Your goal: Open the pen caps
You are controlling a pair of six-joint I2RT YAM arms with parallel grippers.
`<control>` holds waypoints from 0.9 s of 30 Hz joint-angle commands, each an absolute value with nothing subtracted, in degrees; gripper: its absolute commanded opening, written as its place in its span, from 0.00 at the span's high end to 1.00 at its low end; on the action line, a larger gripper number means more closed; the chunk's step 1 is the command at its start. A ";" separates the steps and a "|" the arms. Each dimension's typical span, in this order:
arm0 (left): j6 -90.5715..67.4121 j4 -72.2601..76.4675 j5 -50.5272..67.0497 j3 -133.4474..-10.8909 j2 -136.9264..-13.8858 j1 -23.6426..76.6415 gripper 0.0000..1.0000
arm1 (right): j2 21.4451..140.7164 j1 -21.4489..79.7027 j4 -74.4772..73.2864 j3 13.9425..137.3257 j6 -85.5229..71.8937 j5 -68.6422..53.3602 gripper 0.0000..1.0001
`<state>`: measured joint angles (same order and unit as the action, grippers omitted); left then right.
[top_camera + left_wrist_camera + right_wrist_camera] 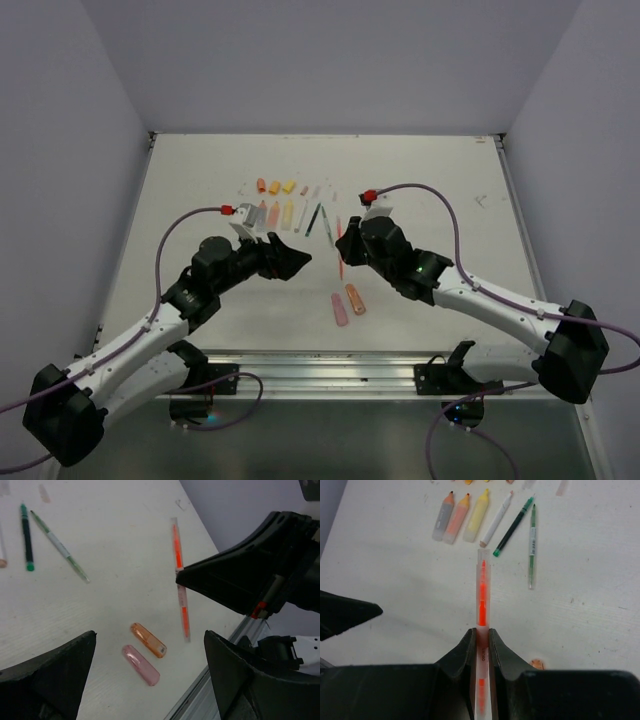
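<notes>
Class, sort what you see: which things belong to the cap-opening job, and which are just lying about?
Job: orange pen in the right gripper; green pens; uncapped highlighters; loose caps; pink highlighter; orange highlighter.
Lying about: purple cable; metal rail.

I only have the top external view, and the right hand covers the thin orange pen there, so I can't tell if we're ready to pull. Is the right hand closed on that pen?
Observer: Yes. In the right wrist view the right hand is clamped on the thin orange pen, and the pen sticks out on both sides of it.
Operator: Good. From above, the left hand just looks like a dark wedge. Is it open or shut?
Observer: Open. The left wrist view shows the left hand spread wide, gripping nothing, with only the table and the items lying on it visible in the gap.
</notes>
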<state>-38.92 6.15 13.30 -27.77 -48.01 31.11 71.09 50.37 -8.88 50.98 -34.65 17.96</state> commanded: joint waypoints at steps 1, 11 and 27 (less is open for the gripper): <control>-41.13 16.95 12.22 -27.51 -50.27 36.90 0.09 | 68.12 50.63 -2.82 49.05 -37.52 22.40 1.00; -38.94 21.44 8.97 -28.83 -58.35 43.24 0.19 | 67.41 50.62 -1.32 47.81 -41.92 21.80 1.00; -36.30 23.64 3.08 -35.24 -70.83 48.51 0.37 | 66.80 50.62 1.76 45.09 -45.53 20.83 1.00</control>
<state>-38.06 19.75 5.06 -32.51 -69.38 47.83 68.42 50.37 -1.61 45.60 -43.75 19.99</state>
